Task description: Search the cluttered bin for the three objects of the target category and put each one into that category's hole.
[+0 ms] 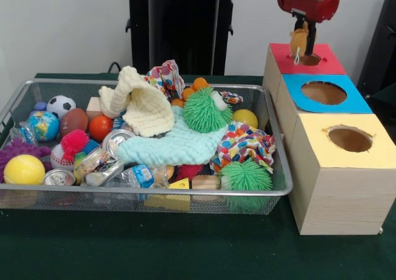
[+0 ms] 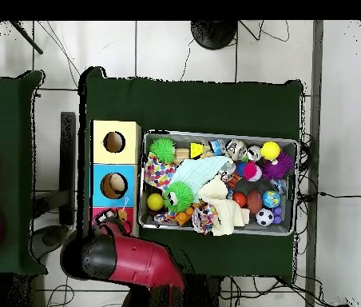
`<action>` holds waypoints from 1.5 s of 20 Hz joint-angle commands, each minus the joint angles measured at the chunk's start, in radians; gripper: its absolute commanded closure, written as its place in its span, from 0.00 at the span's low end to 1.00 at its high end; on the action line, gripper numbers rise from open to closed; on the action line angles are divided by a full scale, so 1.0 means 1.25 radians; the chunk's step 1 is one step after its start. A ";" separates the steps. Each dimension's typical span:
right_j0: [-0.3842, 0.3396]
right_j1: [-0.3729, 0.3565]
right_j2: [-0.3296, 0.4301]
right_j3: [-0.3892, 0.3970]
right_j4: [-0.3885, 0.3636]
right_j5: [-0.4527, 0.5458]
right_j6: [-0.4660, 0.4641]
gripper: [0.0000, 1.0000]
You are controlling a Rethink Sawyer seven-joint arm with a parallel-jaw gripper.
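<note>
1. Now the gripper (image 1: 301,42) hangs right over the hole in the red box top (image 1: 328,63), at the far right of the scene, clamped on a small tan plush toy (image 1: 299,37) with a little cord loop dangling beneath it.
2. From overhead, the red arm (image 2: 132,260) covers most of that red box; only a sliver of the box shows, so the toy itself is hard to make out there.
3. The toy looks light and soft, squashing easily between the fingers; it should drop cleanly once released, though the cord could snag on the hole's rim.
4. Next along the row, nearer the camera, sit the blue box top (image 1: 359,100) and the yellow box top (image 1: 322,150), each with its own round hole.
5. In the wire bin (image 1: 18,100) to the left, clutter is thick: a green fuzzy ball (image 1: 206,109), a cream knitted cloth (image 1: 145,106), a mint cloth (image 1: 176,145), a soccer ball (image 1: 60,105) and crushed cans (image 1: 93,162).
6. Any remaining soft targets are probably best pinched at the body's middle, where the stuffing gives and the jaws can bite.
</note>
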 commanded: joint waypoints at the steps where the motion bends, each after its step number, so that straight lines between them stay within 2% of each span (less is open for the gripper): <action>1: -0.008 -0.027 0.023 0.060 -0.027 0.040 0.059 1.00; 6: -0.021 -0.029 0.048 0.082 -0.005 0.018 0.070 1.00; 13: -0.004 0.013 0.055 0.097 -0.020 -0.042 0.077 1.00; 18: -0.037 0.066 0.092 0.104 -0.023 -0.124 0.076 1.00; 25: -0.053 0.107 0.130 0.108 -0.019 -0.196 0.098 1.00; 30: -0.078 0.104 0.164 0.117 -0.016 -0.224 0.108 1.00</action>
